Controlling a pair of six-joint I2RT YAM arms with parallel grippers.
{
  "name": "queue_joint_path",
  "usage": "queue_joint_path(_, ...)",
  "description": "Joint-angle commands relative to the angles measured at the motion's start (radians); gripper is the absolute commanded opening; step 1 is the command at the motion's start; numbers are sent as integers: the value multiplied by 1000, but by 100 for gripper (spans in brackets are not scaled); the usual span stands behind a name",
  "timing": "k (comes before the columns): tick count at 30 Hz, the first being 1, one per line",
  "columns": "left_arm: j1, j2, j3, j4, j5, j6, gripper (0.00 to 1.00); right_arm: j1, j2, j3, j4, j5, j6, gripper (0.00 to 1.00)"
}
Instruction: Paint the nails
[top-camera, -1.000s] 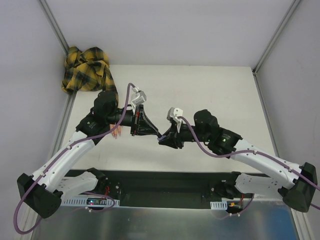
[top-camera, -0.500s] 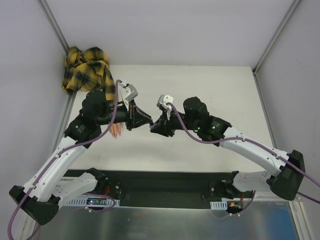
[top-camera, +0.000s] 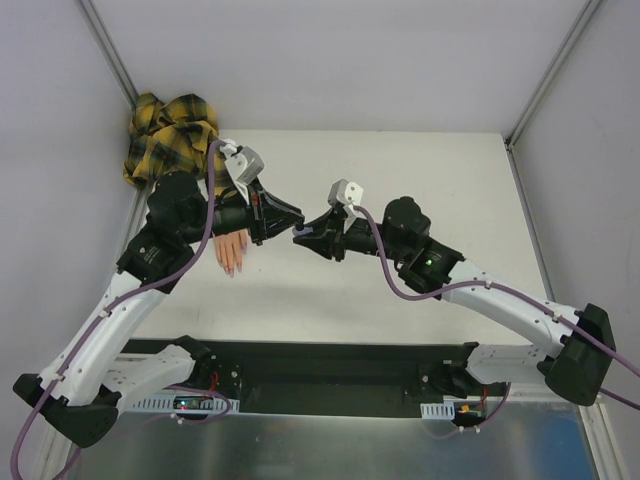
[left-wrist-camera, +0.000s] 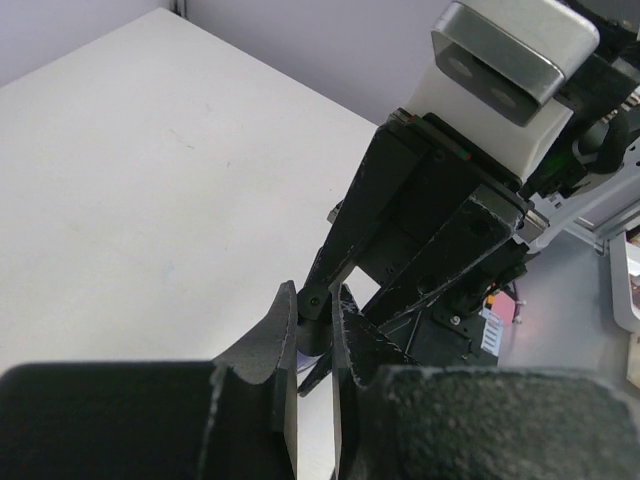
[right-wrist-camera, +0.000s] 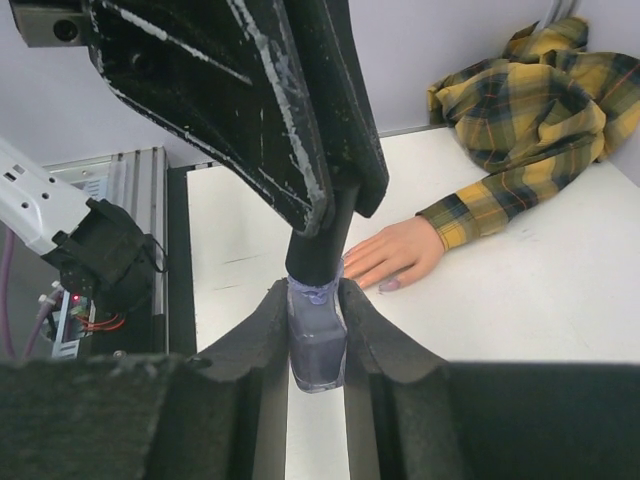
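The fake hand (top-camera: 232, 251) lies palm down on the table, its plaid sleeve (top-camera: 175, 135) bunched at the far left corner. In the right wrist view the hand (right-wrist-camera: 398, 248) shows a purplish nail (right-wrist-camera: 389, 285) on one finger. My right gripper (right-wrist-camera: 313, 292) is shut on the small purple bottle (right-wrist-camera: 317, 345) and holds it above the table. My left gripper (left-wrist-camera: 315, 305) is shut on the bottle's black cap (right-wrist-camera: 322, 245). The two grippers meet tip to tip (top-camera: 298, 232) just right of the hand.
The white table (top-camera: 420, 180) is walled at the back and both sides. A black rail with electronics (top-camera: 330, 375) runs along the near edge. The sleeve's cloth pile (right-wrist-camera: 535, 105) lies beyond the hand.
Both grippers, joined at the bottle, have moved away from the bases and slightly left. The left arm has swung back, uncovering more of the fake hand.
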Motion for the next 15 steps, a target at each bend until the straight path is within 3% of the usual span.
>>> queue_joint_path(1,-28,31,-19,-64,-23,-81,0,11,-96,-58,356,72,19,0)
queue_joint_path(15,-129,-18,-116,61,-175,-119,0,6,-116,-98,415,192,131,0)
